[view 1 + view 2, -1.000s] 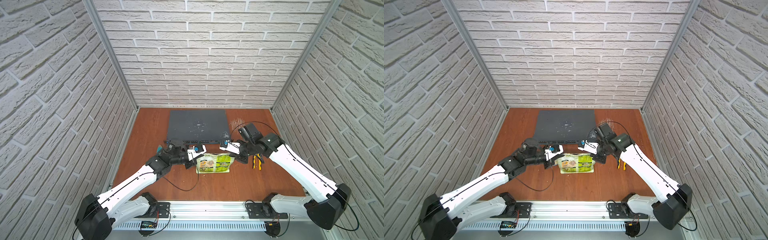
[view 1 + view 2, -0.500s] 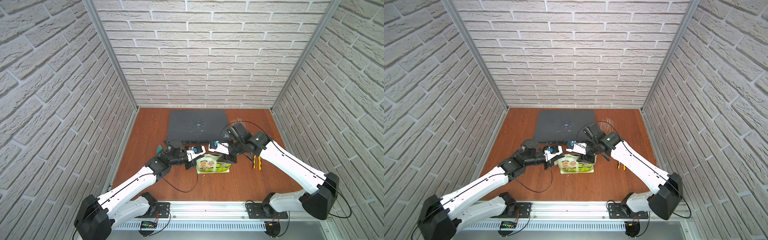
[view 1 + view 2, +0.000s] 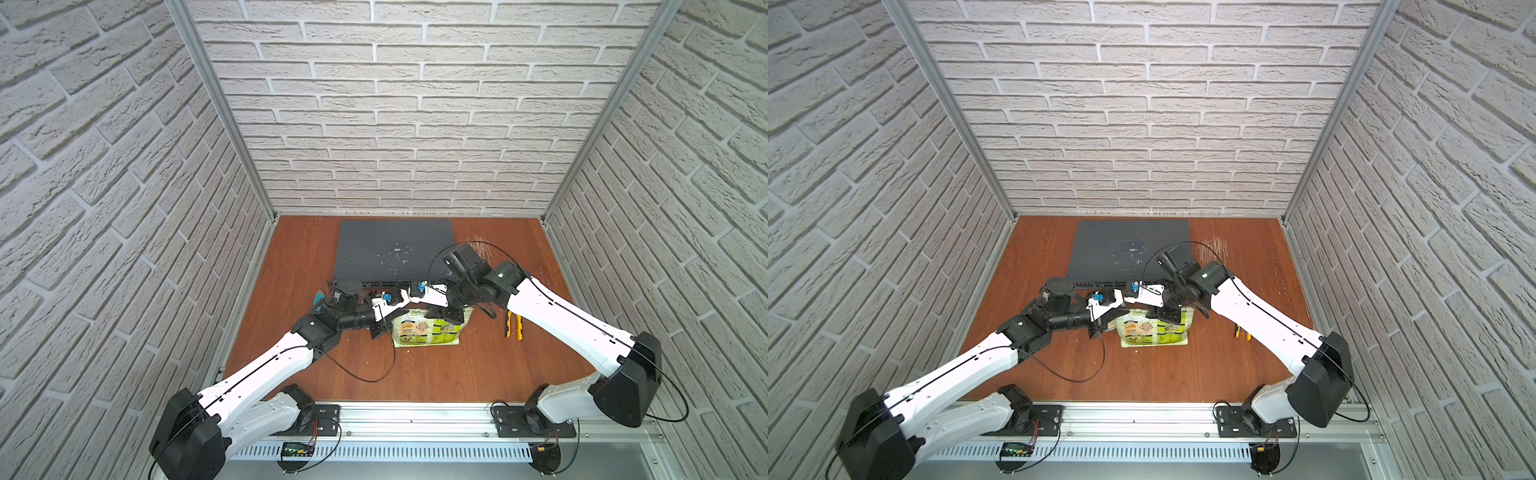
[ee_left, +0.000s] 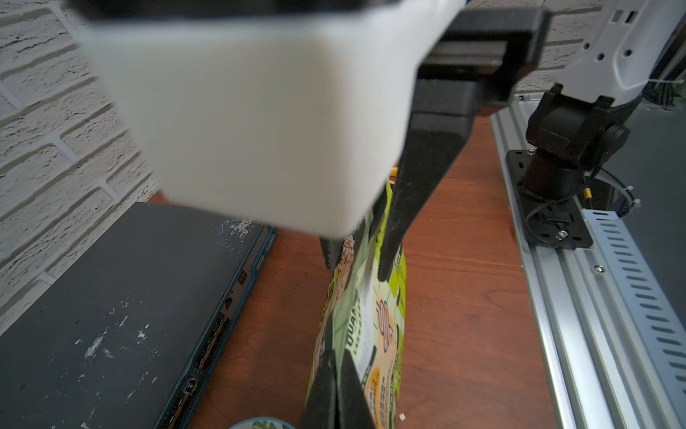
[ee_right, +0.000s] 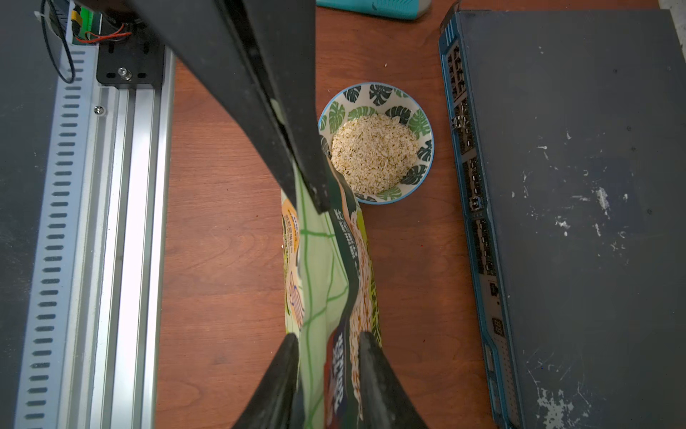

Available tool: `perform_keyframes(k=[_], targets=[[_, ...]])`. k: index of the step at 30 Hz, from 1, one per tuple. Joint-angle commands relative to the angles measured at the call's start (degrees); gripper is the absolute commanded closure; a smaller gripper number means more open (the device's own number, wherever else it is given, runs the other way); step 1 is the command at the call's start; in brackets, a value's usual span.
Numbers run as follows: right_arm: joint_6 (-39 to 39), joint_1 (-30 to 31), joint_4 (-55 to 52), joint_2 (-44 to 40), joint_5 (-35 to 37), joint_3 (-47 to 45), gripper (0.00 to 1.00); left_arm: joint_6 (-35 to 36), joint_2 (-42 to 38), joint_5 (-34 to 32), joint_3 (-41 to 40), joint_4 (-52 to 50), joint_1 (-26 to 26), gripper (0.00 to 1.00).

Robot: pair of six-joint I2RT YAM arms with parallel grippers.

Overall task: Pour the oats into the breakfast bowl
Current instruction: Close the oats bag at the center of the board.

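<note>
Right gripper (image 5: 328, 336) has swung in to straddle the crinkly light-green oats pouch (image 5: 323, 267), grip unclear; left gripper (image 5: 320, 206) stays clamped on its edge. Beside that gripper, the leaf-patterned white bowl (image 5: 419, 122) already holds beige flakes (image 5: 373, 152): pouring looks done

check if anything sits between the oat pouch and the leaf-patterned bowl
Nothing visible does. In the right wrist view the oat pouch runs right up to the rim of the breakfast bowl, which already holds oats. Only the left gripper, shut on that end of the pouch, overlaps the rim.
</note>
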Motion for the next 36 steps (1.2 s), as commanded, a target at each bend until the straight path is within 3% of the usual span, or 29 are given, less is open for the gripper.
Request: perform_keyframes(k=[1,3,5,8,10,11,13,15,16,18,19,20,22,24,25,27,28,29,31,33,34,36], targets=[[0.44,0.89,2.46,0.28,-2.25,0.59,0.79,-0.87,0.09,1.79,-0.26,4.94,0.58,1.0],[-0.64,0.86,0.58,0.67,0.46,1.25,0.96,-0.89,0.06,1.81,-0.34,4.79,0.76,1.0],[-1.48,0.4,-1.92,0.13,3.66,1.47,0.96,-1.0,-0.03,1.85,-0.43,4.76,0.93,1.0],[-1.9,-1.36,-3.71,-1.96,5.71,0.7,0.77,-1.02,-0.2,2.06,-0.53,4.6,1.23,1.0],[-2.02,-1.92,-4.04,-3.22,6.0,0.0,0.74,-1.02,-0.21,2.14,-0.54,4.5,1.31,1.0],[-2.13,-2.03,-4.19,-3.73,5.93,-0.27,0.75,-1.06,-0.22,2.14,-0.58,4.42,1.4,1.0],[-2.21,-2.18,-4.9,-4.11,6.23,-0.49,0.94,-1.13,-0.26,2.15,-0.56,4.44,1.45,1.0],[-2.28,-2.49,-5.86,-4.36,7.15,-0.49,0.97,-1.13,-0.32,2.08,-0.43,4.42,1.52,1.0],[-2.23,-2.75,-5.92,-4.52,7.9,-0.58,0.96,-1.11,-0.33,2.07,-0.45,4.35,1.62,1.0],[-2.0,-3.36,-5.81,-5.2,8.64,-0.94,0.78,-1.14,-0.3,2.07,-0.39,4.16,1.66,1.0],[-2.07,-3.71,-5.8,-5.63,8.69,-1.13,0.75,-1.06,-0.3,2.05,-0.19,3.96,1.74,1.0],[-2.16,-3.94,-5.95,-5.98,8.46,-1.2,0.77,-1.04,-0.31,2.01,-0.15,3.77,1.79,1.0],[-2.42,-4.25,-6.74,-6.49,8.07,-1.16,0.95,-1.02,-0.34,1.9,-0.15,3.62,1.9,1.0],[-2.5,-4.67,-7.25,-6.84,8.36,-1.3,0.96,-1.02,-0.24,1.89,-0.21,3.62,1.92,1.0],[-2.2,-4.87,-7.13,-7.16,8.98,-1.57,0.92,-1.02,-0.21,1.85,-0.23,3.66,1.93,1.0],[-2.03,-5.47,-7.04,-7.74,9.99,-2.31,0.73,-1.02,-0.07,1.89,-0.17,3.75,2.03,1.0],[-2.1,-5.74,-7.11,-8.08,10.35,-2.68,0.71,-1.04,0.03,1.89,-0.21,3.79,2.03,1.0],[-2.18,-5.98,-7.26,-8.26,10.58,-2.99,0.72,-1.02,0.05,1.89,-0.15,3.86,2.01,1.0],[-2.43,-6.3,-8.25,-8.41,11.2,-3.17,0.93,-1.02,0.14,1.98,-0.06,3.88,2.14,1.0],[-2.27,-6.54,-8.86,-8.27,12.26,-3.27,0.97,-1.03,0.14,1.98,-0.08,3.88,2.13,1.0],[-2.1,-6.57,-8.77,-8.26,13.15,-3.31,0.95,-1.02,0.22,1.98,-0.08,3.81,2.17,1.0],[-1.69,-6.69,-8.4,-8.46,14.1,-3.66,0.76,-1.06,0.35,1.86,-0.06,3.8,2.26,1.0]])
